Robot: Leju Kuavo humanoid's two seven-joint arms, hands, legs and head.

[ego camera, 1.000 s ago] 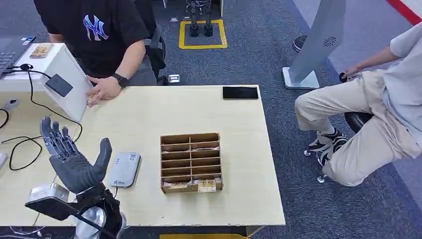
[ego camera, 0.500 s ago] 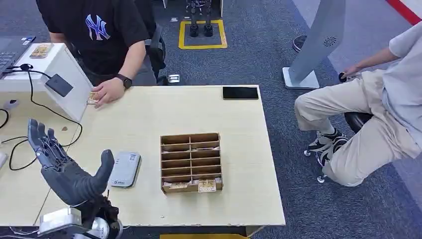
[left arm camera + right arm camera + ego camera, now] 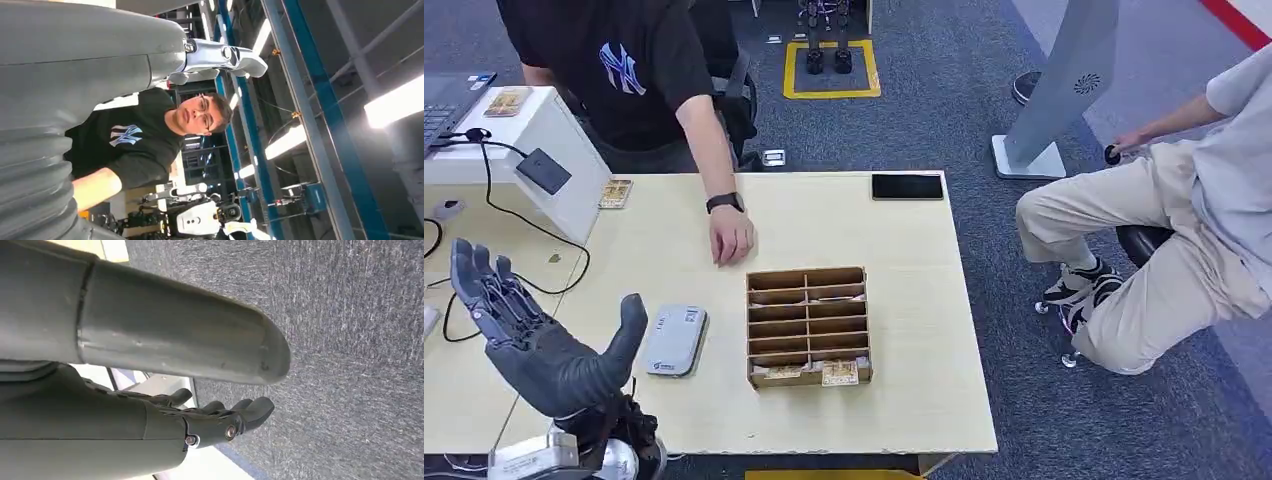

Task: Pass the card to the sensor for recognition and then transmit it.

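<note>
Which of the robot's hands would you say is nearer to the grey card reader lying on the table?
Left. The left hand is raised, open, just beside the grey card reader; the right hand hangs over the carpet, away from the table.

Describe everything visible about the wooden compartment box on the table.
The wooden box lies flat on the pale table, near its front edge. It looks like thin brown wood, open on top, with two columns of narrow slots. Cards lie in the front slots; other slots hold slimmer items. Nothing touches it; the person's hand rests just beyond its far-left corner.
</note>
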